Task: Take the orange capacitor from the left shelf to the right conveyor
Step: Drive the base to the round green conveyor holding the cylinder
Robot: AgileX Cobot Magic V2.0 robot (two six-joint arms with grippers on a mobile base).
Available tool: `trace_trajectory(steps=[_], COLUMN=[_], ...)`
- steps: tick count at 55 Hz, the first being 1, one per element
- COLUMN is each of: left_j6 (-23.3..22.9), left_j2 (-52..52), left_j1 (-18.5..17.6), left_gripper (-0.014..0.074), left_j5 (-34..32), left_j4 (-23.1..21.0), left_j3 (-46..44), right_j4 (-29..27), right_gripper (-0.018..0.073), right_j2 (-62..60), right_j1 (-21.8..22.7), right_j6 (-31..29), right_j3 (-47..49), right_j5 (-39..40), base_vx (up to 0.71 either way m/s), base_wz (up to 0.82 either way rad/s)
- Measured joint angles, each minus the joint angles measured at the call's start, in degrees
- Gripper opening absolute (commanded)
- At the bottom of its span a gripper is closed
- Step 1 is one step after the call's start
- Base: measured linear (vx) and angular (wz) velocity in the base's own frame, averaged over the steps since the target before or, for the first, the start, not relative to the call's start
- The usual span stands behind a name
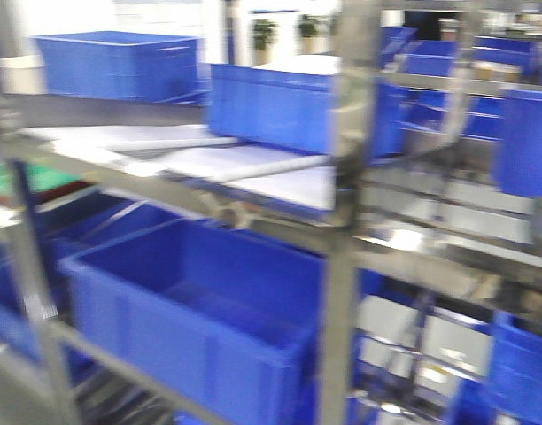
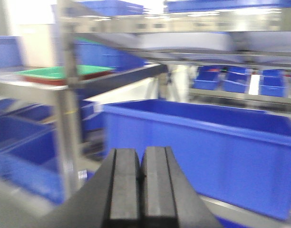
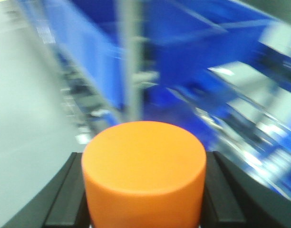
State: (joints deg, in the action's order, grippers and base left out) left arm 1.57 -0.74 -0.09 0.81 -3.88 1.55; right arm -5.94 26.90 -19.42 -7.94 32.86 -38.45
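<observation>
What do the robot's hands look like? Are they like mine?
Not like yours. The left gripper has two flat, blocky fingers, dark grey to black, with straight edges and slanted outer sides. The right gripper looks the same: dark, wedge-shaped fingers with a slightly lighter grey strip along each. No cables, labels or markings show in these blurry pictures.

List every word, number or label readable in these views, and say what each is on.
No text can be read in any view.
orange capacitor: only its plain top and upper side show, with no print in view.
blue bins: no label can be made out; all three views are motion-blurred.
</observation>
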Motion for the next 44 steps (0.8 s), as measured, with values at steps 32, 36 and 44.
trace_trajectory(steps=[32,36,44], left_j6=[0.0,0.0,0.0], left_j2=[0.0,0.0,0.0], left_j1=[0.0,0.0,0.0], left_gripper=[-0.0006,-0.0006,-0.0006], left_j5=[0.0,0.0,0.0], left_j4=[0.0,0.0,0.0], left_j3=[0.0,0.0,0.0], right_j4=[-0.1,-0.1,-0.1], right_gripper=[0.0327,0.0327,0.0327], right_j2=[0.0,0.0,0.0], right_j1=[0.0,0.0,0.0], right_j6=[0.0,0.0,0.0], right_j3=[0.0,0.0,0.0], right_j5=[0.0,0.0,0.0], base_vx=[-0.07,-0.05,-0.04], base_wz=[0.65,0.58,0.59])
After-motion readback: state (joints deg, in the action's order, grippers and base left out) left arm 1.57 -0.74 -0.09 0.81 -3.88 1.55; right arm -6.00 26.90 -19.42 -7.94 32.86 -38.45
